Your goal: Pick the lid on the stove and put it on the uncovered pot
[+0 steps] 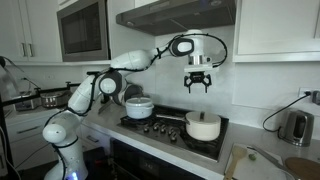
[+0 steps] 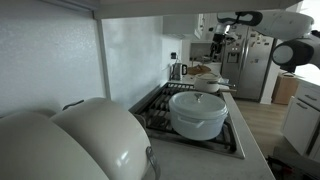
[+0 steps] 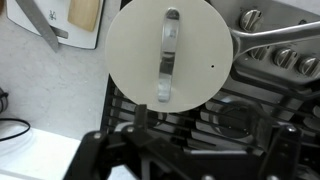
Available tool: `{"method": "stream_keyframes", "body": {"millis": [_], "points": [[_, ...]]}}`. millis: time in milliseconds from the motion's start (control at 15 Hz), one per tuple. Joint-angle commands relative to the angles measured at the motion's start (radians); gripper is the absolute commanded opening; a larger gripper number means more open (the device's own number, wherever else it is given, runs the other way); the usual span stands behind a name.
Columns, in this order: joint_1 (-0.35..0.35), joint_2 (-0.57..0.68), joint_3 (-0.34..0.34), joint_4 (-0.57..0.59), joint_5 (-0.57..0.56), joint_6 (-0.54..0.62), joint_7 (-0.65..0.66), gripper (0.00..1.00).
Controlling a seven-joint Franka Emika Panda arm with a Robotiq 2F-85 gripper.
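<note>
Two things could go wrong from here, as I judge it. First, the lid (image 3: 170,55) appears to lie on the pot (image 2: 198,118), whose side handle (image 3: 275,35) pokes out from under it in the wrist view. Whether it sits snug in the rim cannot be told, and if it is off-centre a nudge could slide or tip it. Second, the gripper (image 1: 198,86) hangs high above the stove (image 1: 165,126), fingers spread with nothing between them, roughly over the lid's bar grip. A careless drop would strike that grip or shove the pot toward the knobs (image 3: 290,60). Mixing it up with the grey-topped pot (image 1: 138,107) elsewhere on the stove is a lesser risk. The cooktop is silver with dark grates, set in a pale counter (image 3: 40,95) that carries a cutting board (image 3: 85,15) and a knife (image 3: 40,22). A kettle (image 1: 295,127) stands on the counter near the stove, a microwave (image 1: 85,30) and hood (image 1: 185,12) hang above, and a fridge (image 2: 255,65) stands beyond.
</note>
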Motion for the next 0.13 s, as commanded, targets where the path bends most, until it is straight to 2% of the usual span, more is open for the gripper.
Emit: {"method": "stream_keyframes", "body": {"millis": [0,67], "points": [[0.0,0.004,0.0,0.0,0.0,0.0,0.0,1.0],[-0.001,0.006,0.0,0.0,0.0,0.0,0.0,1.0]]}}
